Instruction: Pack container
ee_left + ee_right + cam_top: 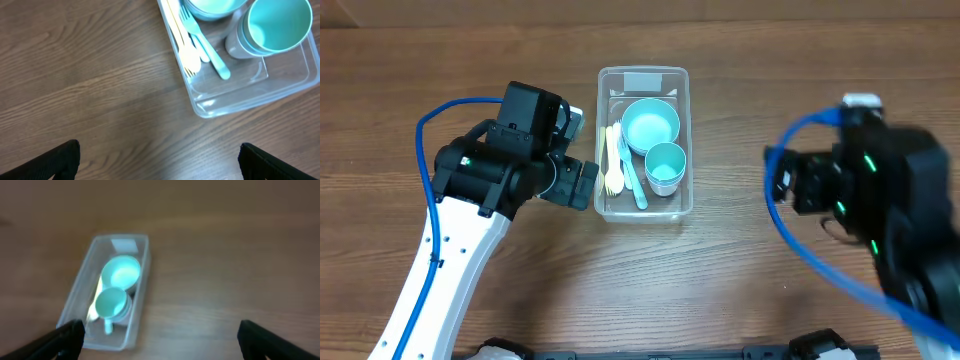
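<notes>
**Container looks packed; both arms stand off empty**

On the left, the left fingers (59,161) are spread wide with nothing between them. They hang over bare bench (520,40), just beside the container's left wall.

The container (660,208) sits mid-bench, its white label at the far end. Inside, cutlery (620,165) lies along the left side. A blue bowl (650,125) sits toward the label end and a blue cup (666,165) stands upright at the near end.

On the right, the right fingers (67,337) are also wide apart and empty, well clear of the container.

No loose items show on the bench, so loading looks finished. No lid is in view, so I cannot tell whether closing remains.
</notes>
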### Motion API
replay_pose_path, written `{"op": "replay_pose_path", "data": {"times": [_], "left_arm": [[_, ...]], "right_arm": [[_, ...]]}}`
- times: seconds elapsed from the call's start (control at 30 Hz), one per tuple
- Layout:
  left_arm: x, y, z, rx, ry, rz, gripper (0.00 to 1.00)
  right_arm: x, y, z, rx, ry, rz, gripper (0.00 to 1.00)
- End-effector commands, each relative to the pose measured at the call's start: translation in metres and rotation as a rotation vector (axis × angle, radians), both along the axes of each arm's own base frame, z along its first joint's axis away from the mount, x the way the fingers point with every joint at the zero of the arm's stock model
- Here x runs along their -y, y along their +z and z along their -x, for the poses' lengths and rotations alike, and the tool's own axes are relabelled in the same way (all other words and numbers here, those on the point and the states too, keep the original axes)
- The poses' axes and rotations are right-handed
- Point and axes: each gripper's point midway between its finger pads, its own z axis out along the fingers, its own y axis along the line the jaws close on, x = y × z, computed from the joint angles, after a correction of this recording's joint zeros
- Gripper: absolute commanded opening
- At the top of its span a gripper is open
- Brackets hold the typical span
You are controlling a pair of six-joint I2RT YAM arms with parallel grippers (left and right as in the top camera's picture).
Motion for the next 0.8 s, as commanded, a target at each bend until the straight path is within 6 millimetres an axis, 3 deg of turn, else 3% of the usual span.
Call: {"op": "replay_pose_path", "data": {"times": [0.0, 0.1, 0.23, 0.33, 0.57, 0.77], "left_arm": [[0.001, -0.002, 0.001, -0.010, -0.017, 0.006, 1.00], [0.001, -0.002, 0.001, -0.010, -0.017, 0.006, 1.00], [0.001, -0.002, 0.001, -0.009, -0.017, 0.006, 1.00], [0.001, -0.002, 0.001, -0.010, -0.017, 0.006, 1.00], [0.001, -0.002, 0.001, -0.010, -0.017, 0.006, 1.00], [0.001, -0.002, 0.001, -0.010, -0.017, 0.006, 1.00]], "right_arm": [[0.028, -0.029, 0.022, 0.075, -0.081, 0.034, 1.00], [0.034, -0.084, 0.041, 0.095, -0.090, 0.029, 1.00], [0.036, -0.138, 0.052, 0.186, -0.093, 0.006, 1.00], [0.036, -0.167, 0.053, 0.222, -0.094, -0.004, 1.00], [0.034, -0.202, 0.042, 0.254, -0.093, -0.012, 1.00], [0.031, -0.215, 0.029, 0.294, -0.094, -0.023, 1.00]]}}
